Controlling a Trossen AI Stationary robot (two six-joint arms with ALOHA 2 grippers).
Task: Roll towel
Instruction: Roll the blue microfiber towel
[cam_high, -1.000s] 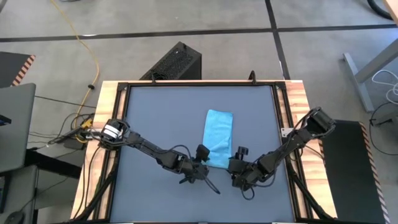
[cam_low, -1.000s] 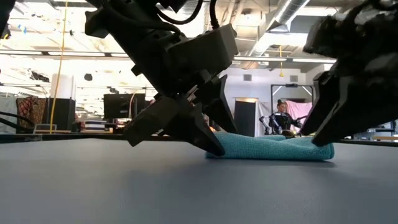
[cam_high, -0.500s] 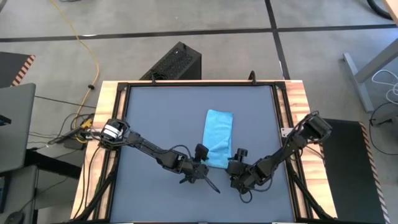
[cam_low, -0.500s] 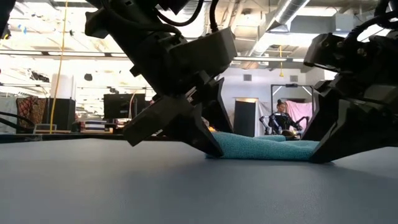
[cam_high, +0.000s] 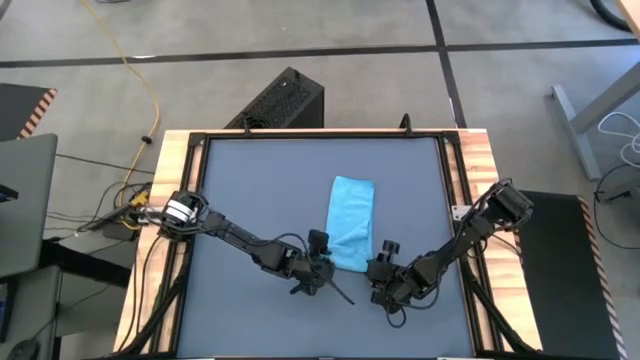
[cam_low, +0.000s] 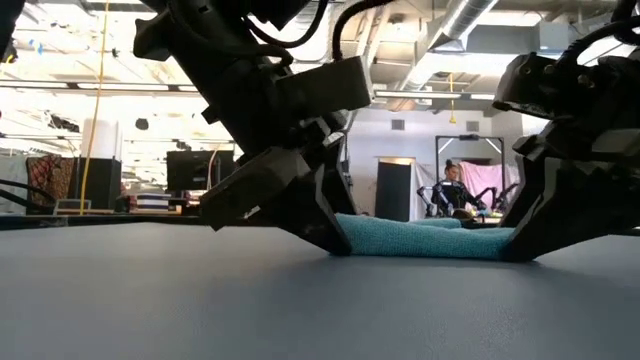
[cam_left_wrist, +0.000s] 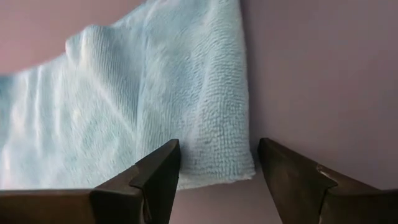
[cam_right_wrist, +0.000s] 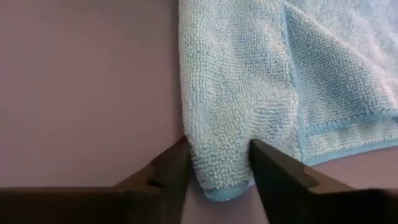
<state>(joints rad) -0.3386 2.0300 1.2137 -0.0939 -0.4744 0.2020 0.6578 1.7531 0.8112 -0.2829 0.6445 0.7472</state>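
The sky-blue towel (cam_high: 352, 215) lies flat on the dark grey tabletop as a narrow folded strip that runs from far to near. My left gripper (cam_high: 325, 268) stands open at its near left corner (cam_left_wrist: 233, 165); one finger is over the cloth and the other over the bare table beside it. My right gripper (cam_high: 383, 268) is down at the near right corner, with its fingers closing in on that corner. In the low view both grippers reach down to the table at the ends of the towel (cam_low: 420, 240). My left gripper: I cannot tell whether its fingers (cam_left_wrist: 158, 174) touch the towel or the table. My right gripper is closing on the towel's near right corner (cam_right_wrist: 221, 171) with its two fingers, and the cloth is bunched narrower there. The fingers slant down from the table's near right side. The towel lies on the table; one layer or several, I cannot tell.
The raised black frame (cam_high: 180, 160) rims the tabletop. A black box (cam_high: 280, 100) stands on the floor beyond the far edge. Bare tabletop lies to the towel's left and on its far side.
My right gripper has sunk to the tabletop at the towel's near right corner. My left gripper has stayed in place and rolled about the line it points along. The towel has not moved.
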